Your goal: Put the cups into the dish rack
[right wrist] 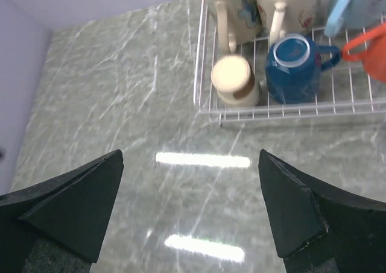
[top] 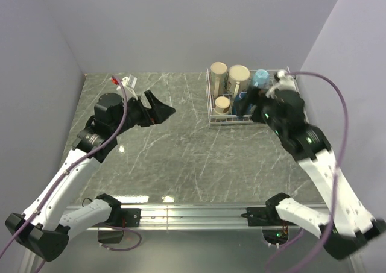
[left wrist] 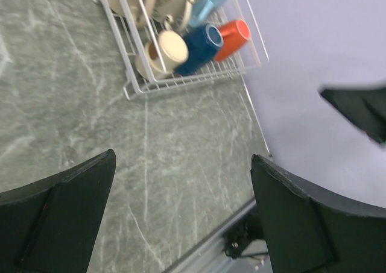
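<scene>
Grey-green marble tabletop (right wrist: 120, 92); white wire-grid dish rack (right wrist: 271, 111) holds dark blue ceramic mug (right wrist: 295, 68) among others. My left gripper (left wrist: 181, 164) spread wide, empty; my right gripper (right wrist: 190, 158) likewise.

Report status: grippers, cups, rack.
Left gripper open, empty, over table. Right gripper open, empty, near dish rack. Six cups in rack. No cup seen on table.
</scene>
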